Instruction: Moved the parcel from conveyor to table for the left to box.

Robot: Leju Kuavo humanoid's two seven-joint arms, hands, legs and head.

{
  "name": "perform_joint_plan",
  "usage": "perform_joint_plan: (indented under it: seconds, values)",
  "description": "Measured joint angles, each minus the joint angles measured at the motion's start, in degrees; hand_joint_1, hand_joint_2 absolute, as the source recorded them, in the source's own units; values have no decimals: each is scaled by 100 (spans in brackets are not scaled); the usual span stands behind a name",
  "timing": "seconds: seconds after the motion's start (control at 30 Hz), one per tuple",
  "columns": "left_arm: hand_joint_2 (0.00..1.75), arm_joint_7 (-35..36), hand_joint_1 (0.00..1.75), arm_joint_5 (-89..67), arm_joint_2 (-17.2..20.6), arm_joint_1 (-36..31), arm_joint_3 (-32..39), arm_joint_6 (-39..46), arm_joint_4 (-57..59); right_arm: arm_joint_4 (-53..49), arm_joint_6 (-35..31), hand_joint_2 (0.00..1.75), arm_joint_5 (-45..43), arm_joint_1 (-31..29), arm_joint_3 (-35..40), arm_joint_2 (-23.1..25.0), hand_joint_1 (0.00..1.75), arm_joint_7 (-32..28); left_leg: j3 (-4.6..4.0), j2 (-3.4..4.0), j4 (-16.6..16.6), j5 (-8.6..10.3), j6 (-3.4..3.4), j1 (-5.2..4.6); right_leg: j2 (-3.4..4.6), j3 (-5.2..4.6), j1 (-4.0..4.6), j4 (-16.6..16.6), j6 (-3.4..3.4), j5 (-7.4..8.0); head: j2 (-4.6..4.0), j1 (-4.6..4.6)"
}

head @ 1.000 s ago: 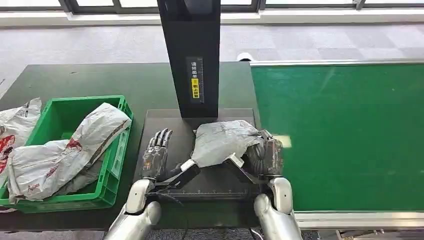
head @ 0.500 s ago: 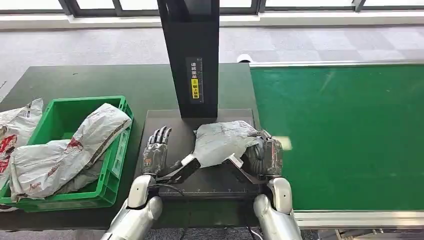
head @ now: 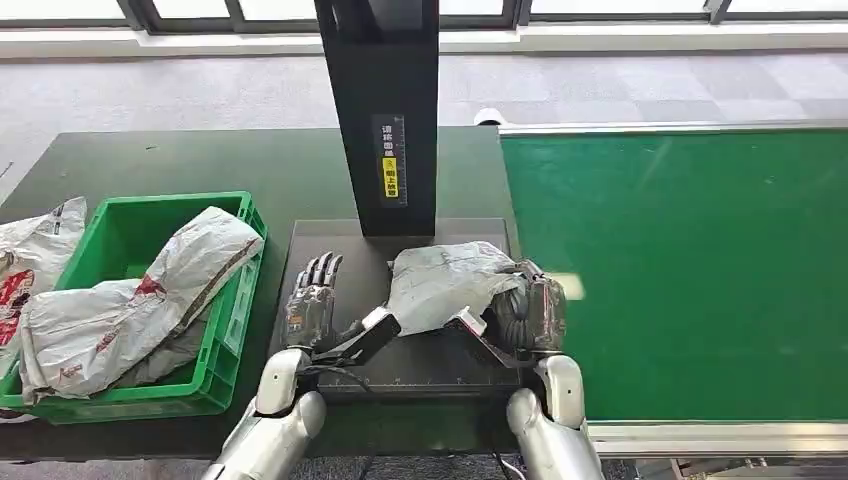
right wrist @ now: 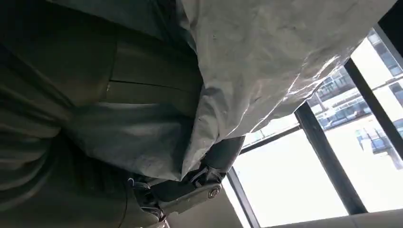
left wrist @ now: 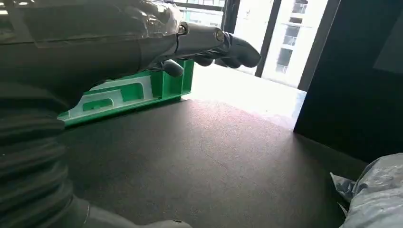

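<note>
A crumpled grey parcel (head: pixel 445 282) lies on the dark scale plate (head: pixel 330 235) in front of the black post. My right hand (head: pixel 527 316) grips its right edge, the fingers wrapped over the bag, and the grey plastic (right wrist: pixel 266 61) drapes across that hand in the right wrist view. My left hand (head: pixel 315 305) is held open above the plate just left of the parcel, its thumb near the bag's lower left corner. From the left wrist view, the parcel's edge (left wrist: pixel 378 194) sits apart from the outstretched fingers (left wrist: pixel 228 45).
A green crate (head: pixel 235 300) with grey and white bags (head: pixel 130 305) stands at the left on the dark table (head: pixel 200 165). The black post (head: pixel 385 110) rises behind the plate. The green conveyor belt (head: pixel 690 270) runs along the right.
The parcel and my right hand have hardly moved. My left hand has shifted slightly toward the parcel's lower left corner.
</note>
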Motion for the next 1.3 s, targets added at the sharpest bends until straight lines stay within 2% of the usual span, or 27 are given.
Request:
perform_joint_plan:
  seconds: [0.3, 0.4, 0.5, 0.6, 0.67, 0.9, 1.3]
  values:
    - [175, 18, 0, -317, -44, 2, 168, -16, 11, 2, 0, 175, 2, -1, 7, 0, 175, 20, -8, 0, 0, -1, 0, 0, 0, 10, 0, 0, 0, 0, 0, 0]
    - [175, -300, 0, -236, -92, 23, 306, 177, 7, 4, 0, 175, 2, -1, 13, 0, 175, 61, -11, 0, 0, -1, 0, 0, 1, 8, 0, 0, 0, -1, 0, 0]
    - [175, -1177, 0, 356, -133, 130, 437, 241, -70, 4, 0, 175, -15, -1, 15, 0, 175, 64, 19, 2, 0, 3, -2, 0, 2, -10, 1, 0, -2, 4, 0, 0]
    - [175, -2863, 0, 1689, -210, 289, 455, -596, -199, 11, 0, 175, -28, -10, 13, 0, 175, 33, 1, -8, 1, 13, -4, 0, -9, -23, 1, 0, -2, 7, 0, 0]
    - [175, -3314, 0, 2020, -317, 371, 455, -684, -225, 24, 0, 175, -22, -34, 13, 0, 175, 15, -14, -4, 2, 13, -4, 0, -4, -36, 0, 0, 0, 8, 0, 0]
    - [175, -3303, 0, 2328, -485, 368, 402, -678, -197, 70, 0, 175, 2, -88, 13, 0, 175, -17, -23, -1, 3, 9, 0, -4, 0, -51, -2, -1, 0, 9, 0, 2]
    - [175, -3303, 0, 2352, -501, 363, 354, -678, -192, 92, 0, 175, 4, -100, 13, 0, 175, -17, -26, 3, 3, 10, -1, -3, 4, -56, -1, 0, 0, 9, 0, 2]
